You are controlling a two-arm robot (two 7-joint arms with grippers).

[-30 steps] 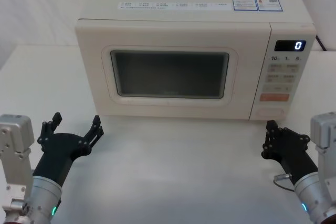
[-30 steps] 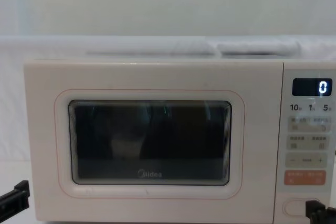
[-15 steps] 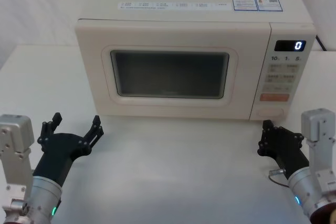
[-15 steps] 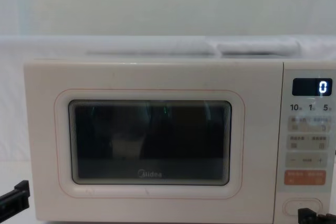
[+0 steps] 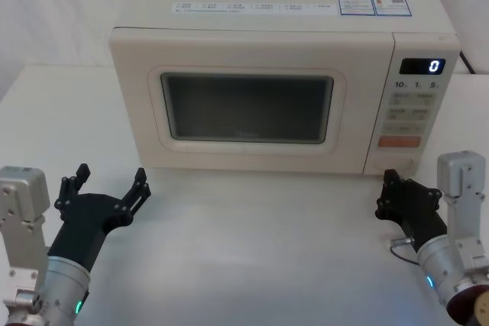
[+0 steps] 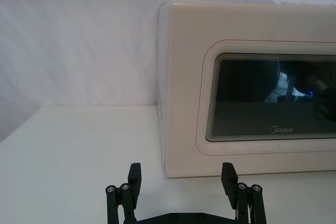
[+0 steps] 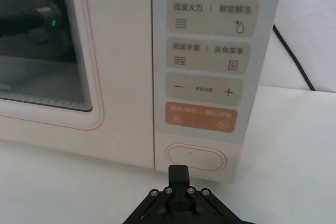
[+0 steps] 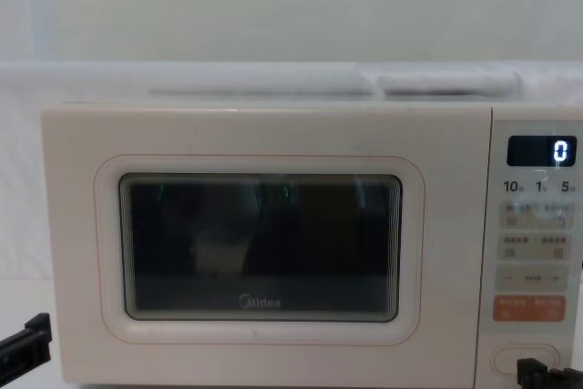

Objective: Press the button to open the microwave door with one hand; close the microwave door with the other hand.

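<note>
White tabletop (image 5: pixel 252 234) runs under a cream microwave (image 5: pixel 283 43) that stands against a pale wall, with both arms low at the near edge.

What matters for the coming move is how the button (image 7: pixel 196 157) lies to the right gripper (image 7: pixel 177 174). The button sits at the bottom of the keypad panel (image 7: pixel 207 66), under the orange-red key (image 7: pixel 201 120), with its long axis level across the panel. In the right wrist view the gripper's fingers are pressed together into 1 blunt tip, holding nothing, aimed straight at the button from just in front, a little toward the door side of its middle. A short gap shows between tip and button; I judge no contact yet. In the head view the right gripper (image 5: pixel 391 192) hangs just before the lower right corner of the microwave, so the right arm is far nearer the button than the left.

The microwave door (image 5: pixel 244 104) is closed flush with the cabinet. The left gripper (image 5: pixel 107 185) waits in front of the door's left corner, well apart from it, fingers spread wide and empty.

Against the frame 1 s ago, the right gripper has shifted slightly inward, toward the door side, and its wrist block has slid in behind it; over the last 0.5 s it barely moves. The left gripper and the door are unchanged, and the display (image 5: pixel 422 66) reads 0 as before.
</note>
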